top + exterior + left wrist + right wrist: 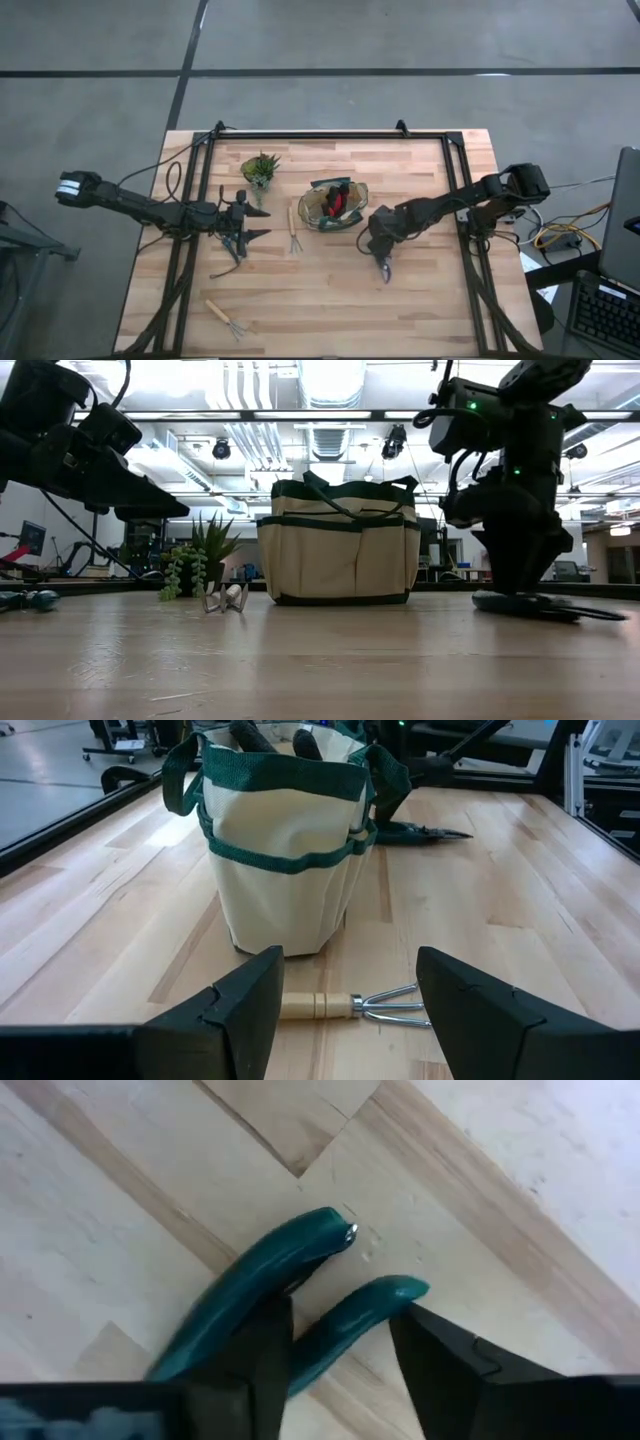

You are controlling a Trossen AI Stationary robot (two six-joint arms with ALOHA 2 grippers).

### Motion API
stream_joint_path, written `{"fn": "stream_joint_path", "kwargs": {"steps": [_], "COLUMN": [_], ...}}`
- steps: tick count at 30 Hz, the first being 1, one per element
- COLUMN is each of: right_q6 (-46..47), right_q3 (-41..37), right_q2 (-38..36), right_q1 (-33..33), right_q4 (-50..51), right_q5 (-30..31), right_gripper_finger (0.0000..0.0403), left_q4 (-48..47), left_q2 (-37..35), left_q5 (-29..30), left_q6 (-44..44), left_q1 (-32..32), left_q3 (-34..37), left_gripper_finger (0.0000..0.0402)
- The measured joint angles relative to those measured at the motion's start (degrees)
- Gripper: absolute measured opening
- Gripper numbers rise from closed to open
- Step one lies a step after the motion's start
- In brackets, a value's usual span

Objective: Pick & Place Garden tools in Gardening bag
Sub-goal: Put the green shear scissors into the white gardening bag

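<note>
Meanwhile the right gripper — fingers spread — is straddling the pruning shears beside the gardening bag, while the left gripper is hovering agape.

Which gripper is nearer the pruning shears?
Right. The right gripper sits over the pruning shears, fingers straddling the handles. The left gripper is across the table, beyond the bag.

two dark, matte jointed arms with black cabling along their links; the left arm carries a white-banded base joint, the right arm's housing shows small green indicator lights.
</note>
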State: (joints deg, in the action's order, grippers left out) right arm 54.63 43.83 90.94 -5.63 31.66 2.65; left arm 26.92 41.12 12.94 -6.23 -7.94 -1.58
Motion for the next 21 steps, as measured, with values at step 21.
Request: {"fn": "stream_joint_path", "kwargs": {"steps": [21], "right_q6": [-19.53], "right_q3": [-0.24], "right_q2": [-9.25], "right_q1": [-0.28], "right_q4": [-1.01], "right_q5": [11.40], "right_gripper_finger": [0.0035], "left_q4": [0.01], "left_q2": [0.02], "left_q5": [0.02], "left_q6": [-0.01], "left_q1": [0.01], "left_q3": [0.00], "left_gripper_finger": [0.0234]}}
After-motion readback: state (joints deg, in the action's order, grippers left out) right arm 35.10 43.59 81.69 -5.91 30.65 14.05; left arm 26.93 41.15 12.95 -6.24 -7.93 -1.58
